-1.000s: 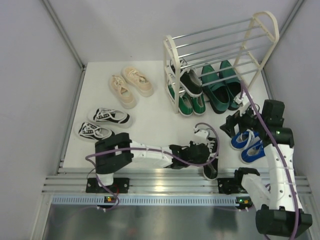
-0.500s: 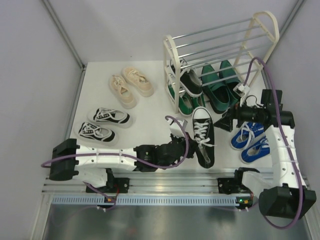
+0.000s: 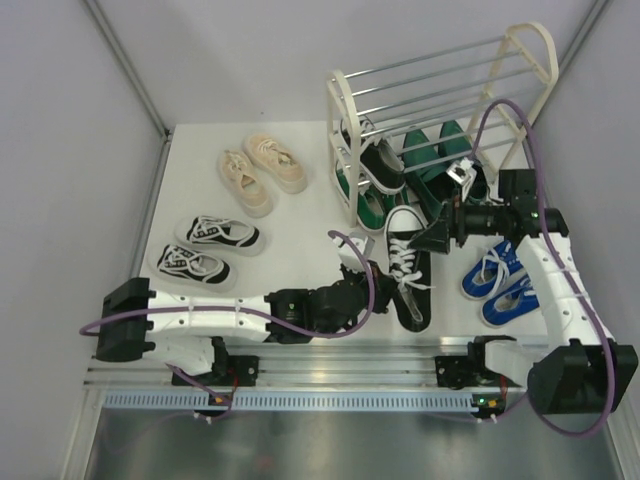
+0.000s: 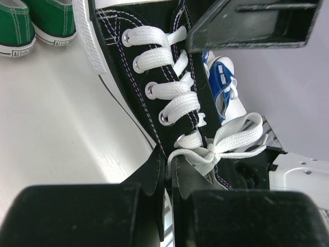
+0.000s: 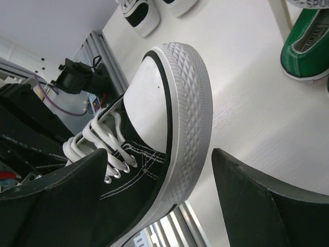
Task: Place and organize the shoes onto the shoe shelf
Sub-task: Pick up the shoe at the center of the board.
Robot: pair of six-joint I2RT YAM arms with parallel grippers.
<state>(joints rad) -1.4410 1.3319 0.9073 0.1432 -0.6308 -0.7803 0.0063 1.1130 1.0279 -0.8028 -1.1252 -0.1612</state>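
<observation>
Left gripper (image 4: 167, 172) clenched on the black sneaker (image 3: 405, 262) at the shelf's (image 3: 341, 130) 6 o'clock; right gripper (image 3: 432, 238) spread open around its toe.

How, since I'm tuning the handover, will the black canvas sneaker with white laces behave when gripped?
The black canvas sneaker with white laces probably sags when lifted: the left gripper pinches only thin canvas by the lace bow. Its ribbed white rubber toe cap looks stiff, so the open right gripper would likely hold without slipping. That lace bow may snag.
</observation>
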